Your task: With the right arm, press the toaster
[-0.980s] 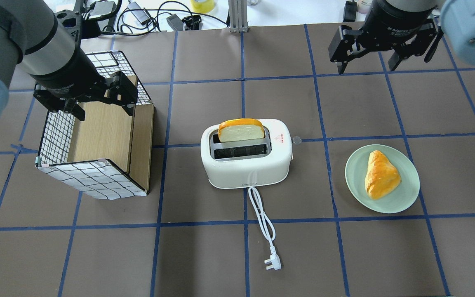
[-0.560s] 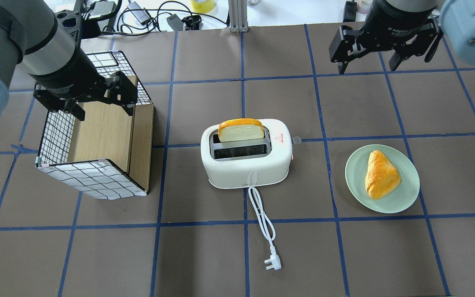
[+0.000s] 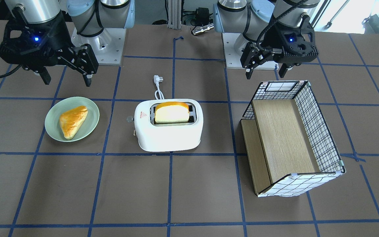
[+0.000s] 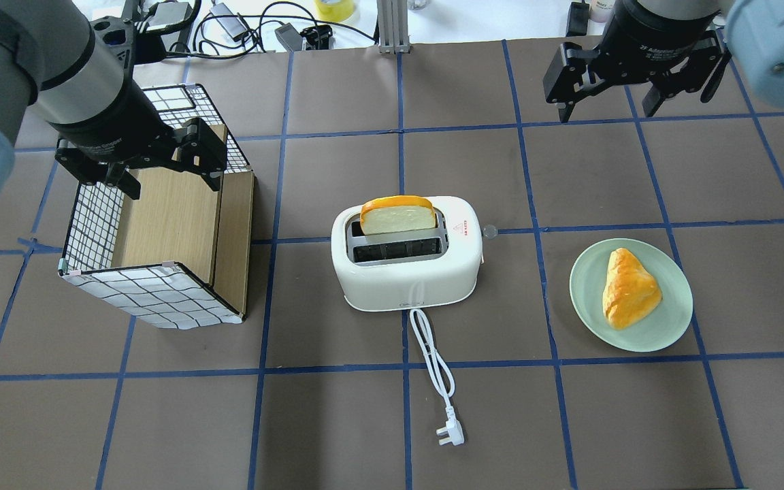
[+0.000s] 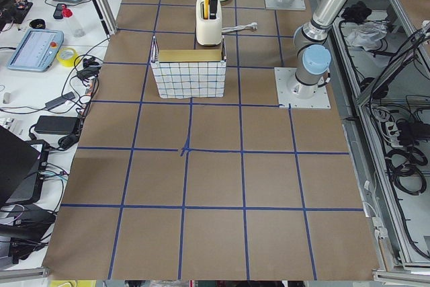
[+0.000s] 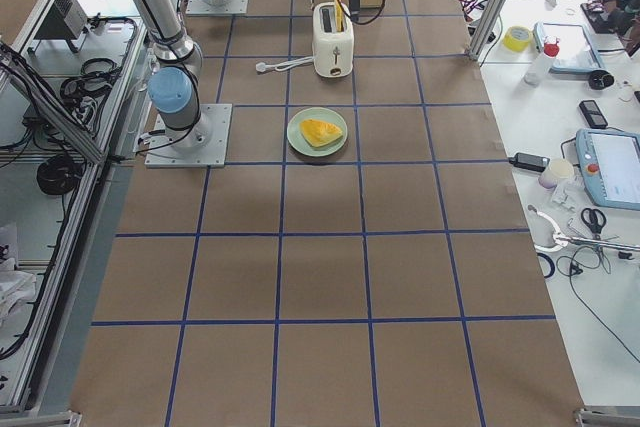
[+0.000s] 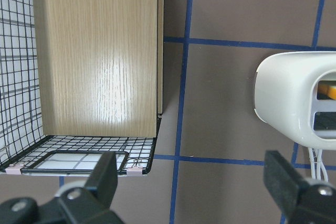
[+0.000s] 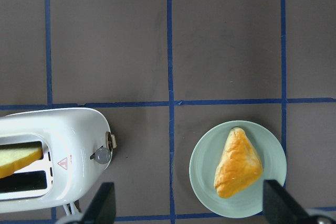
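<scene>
White plastic toaster (image 4: 407, 253) sits mid-tabletop, at seven o'clock from our right end effector (image 4: 606, 112), wide open and empty; we risk straddling its small lever knob (image 4: 489, 231) or shoving it sideways.

toaster (image 8: 79, 127): was cut by the right wrist view's left edge
bread slice (image 8: 18, 158): only one end showed there
basket (image 4: 154, 296): overhead, far side was hidden by left end effector (image 4: 171, 182)

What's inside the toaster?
In the toaster, a slice of bread stands in the slot farther from the robot; the other slot looks empty. The bread's lower part is hidden.
</scene>
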Controlling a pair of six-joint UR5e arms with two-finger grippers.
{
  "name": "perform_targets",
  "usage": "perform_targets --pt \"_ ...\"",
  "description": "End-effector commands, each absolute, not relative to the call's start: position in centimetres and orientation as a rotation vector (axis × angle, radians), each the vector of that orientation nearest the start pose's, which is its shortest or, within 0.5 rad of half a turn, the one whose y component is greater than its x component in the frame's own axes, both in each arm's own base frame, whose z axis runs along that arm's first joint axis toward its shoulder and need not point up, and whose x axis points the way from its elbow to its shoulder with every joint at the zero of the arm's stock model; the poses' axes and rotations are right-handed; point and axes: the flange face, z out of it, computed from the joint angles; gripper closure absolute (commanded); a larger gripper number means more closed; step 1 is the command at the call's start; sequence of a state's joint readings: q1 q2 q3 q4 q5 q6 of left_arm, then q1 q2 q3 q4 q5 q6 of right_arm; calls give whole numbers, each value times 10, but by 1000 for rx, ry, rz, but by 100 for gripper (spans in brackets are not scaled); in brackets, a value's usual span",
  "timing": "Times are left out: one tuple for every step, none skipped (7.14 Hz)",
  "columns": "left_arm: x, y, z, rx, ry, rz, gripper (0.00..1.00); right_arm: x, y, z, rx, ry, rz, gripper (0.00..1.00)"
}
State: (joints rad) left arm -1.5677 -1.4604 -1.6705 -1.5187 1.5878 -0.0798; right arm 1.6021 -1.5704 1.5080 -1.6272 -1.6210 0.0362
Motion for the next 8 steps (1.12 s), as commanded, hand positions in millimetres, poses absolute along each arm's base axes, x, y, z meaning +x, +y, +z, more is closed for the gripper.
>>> perform_targets --pt "-130 -451 496 -130 3123 -99 0 143 -498 524 12 3186 -186 0" --pt "-130 -451 496 -130 3123 -99 0 143 -499 523 14 3184 -184 0" --pt "-130 -451 496 -130 3123 -99 0 143 -500 523 12 3186 -181 0" --pt "-130 -451 496 -130 3121 -99 0 144 -499 523 14 3182 -181 0" --pt "-130 -451 496 -130 3121 -99 0 144 -499 523 14 3183 -181 0" --pt "-130 -451 496 -130 3121 -99 0 144 -499 522 14 3177 -178 0" --pt "-130 -451 496 -130 3123 -99 0 144 -500 521 12 3185 -174 0" --pt "-130 -451 496 -130 3121 -99 0 146 -502 517 -11 3173 -162 13"
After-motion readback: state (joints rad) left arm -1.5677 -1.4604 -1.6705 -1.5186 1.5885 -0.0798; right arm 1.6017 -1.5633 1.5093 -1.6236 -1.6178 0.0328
